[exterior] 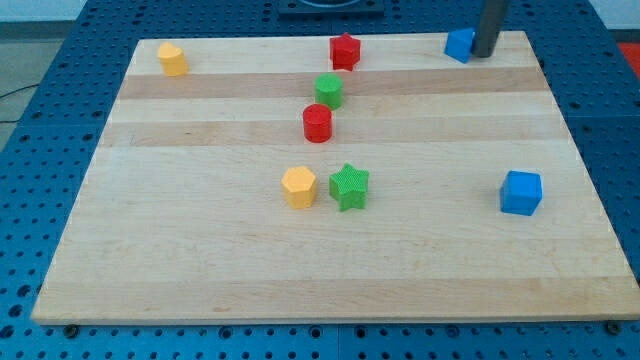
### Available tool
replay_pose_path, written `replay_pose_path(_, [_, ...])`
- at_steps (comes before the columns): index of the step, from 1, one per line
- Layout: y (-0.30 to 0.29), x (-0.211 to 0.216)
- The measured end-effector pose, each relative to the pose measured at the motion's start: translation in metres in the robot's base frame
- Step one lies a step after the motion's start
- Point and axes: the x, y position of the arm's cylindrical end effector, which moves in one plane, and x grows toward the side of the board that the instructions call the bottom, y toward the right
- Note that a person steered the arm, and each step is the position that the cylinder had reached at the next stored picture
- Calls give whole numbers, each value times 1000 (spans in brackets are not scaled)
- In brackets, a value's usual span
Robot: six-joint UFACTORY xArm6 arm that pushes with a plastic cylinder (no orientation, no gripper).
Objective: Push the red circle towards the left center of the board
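Red circle: small red plastic cylinder [317,123] was seen mid-bench, beside green round block [329,90].
Left side: pale wooden bench [180,240] was left open.
Tip: my tip [483,54] was placed at top-right edge, touching a blue block [459,45].
Pincer: none fitted; state cannot be told.

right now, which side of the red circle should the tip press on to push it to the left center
Press its right face, from the view's right. The red circle is a short upright cylinder, so a centred push sends it straight left. My tip is far off at the view's top right beside a blue block; the green block sits just above the circle.

My tip [483,54] touches a blue block [459,45], well apart from the red circle [317,123].
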Motion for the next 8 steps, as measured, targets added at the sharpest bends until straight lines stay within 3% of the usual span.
replay_pose_path(3, [-10, 30])
replay_pose_path(4, [-59, 41])
replay_pose_path(6, [-124, 125])
replay_pose_path(8, [-282, 154])
